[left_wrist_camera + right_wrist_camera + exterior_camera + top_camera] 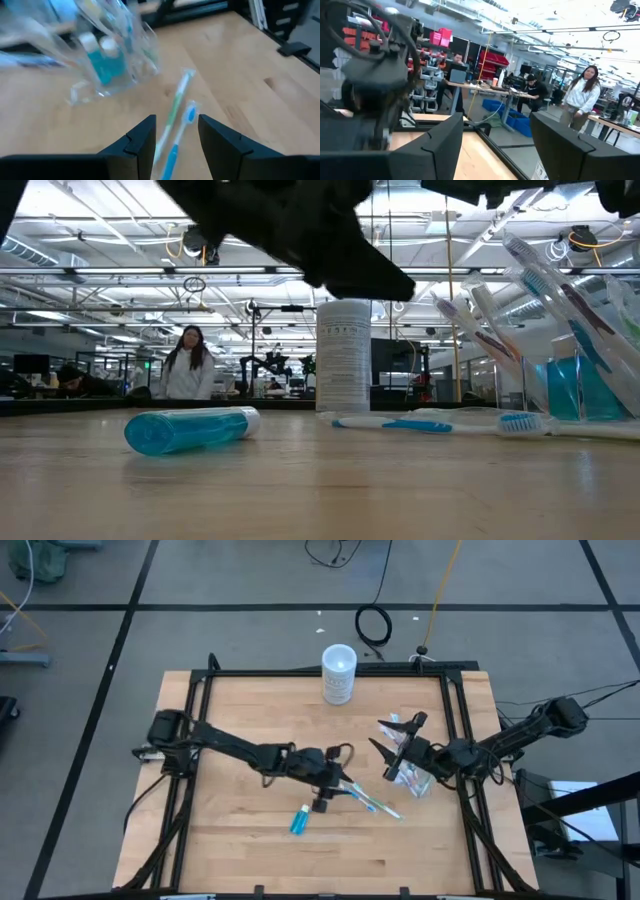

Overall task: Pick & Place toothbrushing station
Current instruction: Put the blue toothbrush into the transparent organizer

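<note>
Left pincer (325, 802) hovers low over the middle of the tabletop (240, 840), its fingers parted and holding nothing, and in its wrist view two toothbrushes (175, 127) lie on the wood between the fingertips, one green-accented, one blue, side by side. From above, that same pair fans out just beside the pincer, toward the right arm. A teal tube (299, 820) lies flat nearby, a little toward the front edge.

Over on the right side, the right pincer (395, 748) is lifted and spread wide, empty, poised just beside the clear cup (417, 780), which already carries several brushes and teal tubes leaning out of it. At the back edge stands the frosted container with the white lid (339, 673), well apart from the action.

Now the risks, as I read them. Those two brushes lie so close together that a closing pincer could catch both, or pinch one and flick the other away. They are slim and flat on the wood, so a grip that comes in too high may slide off. The cup looks light and top-heavy with those leaning handles; a nudge from the right arm, or a clumsy drop-in from the left, could tip it and spill the lot. The tube, being round, may roll if bumped.
</note>
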### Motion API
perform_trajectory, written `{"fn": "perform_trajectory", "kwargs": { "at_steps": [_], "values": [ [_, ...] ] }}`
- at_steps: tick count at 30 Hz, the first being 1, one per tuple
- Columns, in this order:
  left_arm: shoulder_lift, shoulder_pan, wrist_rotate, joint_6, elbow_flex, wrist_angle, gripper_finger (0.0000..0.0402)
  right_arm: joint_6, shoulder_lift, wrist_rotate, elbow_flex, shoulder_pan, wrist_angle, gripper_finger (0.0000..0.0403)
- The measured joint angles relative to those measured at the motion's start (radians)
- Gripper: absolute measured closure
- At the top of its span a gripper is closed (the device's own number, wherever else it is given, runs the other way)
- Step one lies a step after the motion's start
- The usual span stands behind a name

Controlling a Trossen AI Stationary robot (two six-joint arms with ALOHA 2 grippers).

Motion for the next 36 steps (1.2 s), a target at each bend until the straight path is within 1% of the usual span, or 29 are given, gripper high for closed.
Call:
{"fn": "perform_trajectory", "kwargs": {
  "at_steps": [3, 5, 9, 10, 13, 14, 17, 23, 26, 30, 33, 36],
  "values": [
    [0.084, -0.002, 0.053, -0.015, 0.118, -0.074, 0.0250, -0.001, -0.001, 0.000, 0.000, -0.005, -0.014, 0.0181],
    [0.143, -0.008, 0.072, -0.004, 0.201, -0.180, 0.0250, -0.012, -0.001, 0.002, 0.000, -0.006, -0.017, 0.0183],
    [0.252, -0.024, 0.073, 0.046, 0.333, -0.334, 0.0250, -0.042, -0.001, 0.001, 0.000, -0.005, -0.023, 0.0182],
    [0.271, -0.027, 0.076, 0.048, 0.356, -0.338, 0.0250, -0.042, -0.001, 0.002, 0.000, -0.005, -0.028, 0.0183],
    [0.294, -0.031, 0.073, 0.040, 0.365, -0.352, 0.0250, -0.019, -0.002, 0.000, 0.000, -0.005, -0.044, 0.0185],
    [0.302, -0.032, 0.061, 0.040, 0.365, -0.325, 0.0250, -0.010, -0.001, 0.001, 0.000, -0.005, -0.054, 0.0185],
    [0.310, -0.029, 0.019, 0.043, 0.361, -0.339, 0.0250, 0.030, -0.001, -0.001, 0.000, -0.005, -0.073, 0.0185],
    [0.358, -0.024, 0.012, 0.061, 0.363, -0.333, 0.0250, 0.107, -0.001, 0.000, 0.000, -0.005, -0.122, 0.0188],
    [0.387, -0.022, 0.004, 0.070, 0.363, -0.323, 0.0250, 0.114, -0.001, 0.000, 0.000, 0.001, -0.147, 0.0188],
    [0.395, -0.018, -0.014, 0.078, 0.363, -0.332, 0.0252, 0.111, -0.001, 0.001, 0.000, 0.019, -0.163, 0.0190],
    [0.395, -0.017, -0.021, 0.080, 0.363, -0.336, 0.0278, 0.110, -0.001, 0.001, 0.000, 0.028, -0.157, 0.0192],
    [0.393, -0.017, -0.026, 0.079, 0.362, -0.335, 0.0328, 0.109, -0.001, 0.000, 0.000, 0.031, -0.155, 0.0192]
  ]
}}
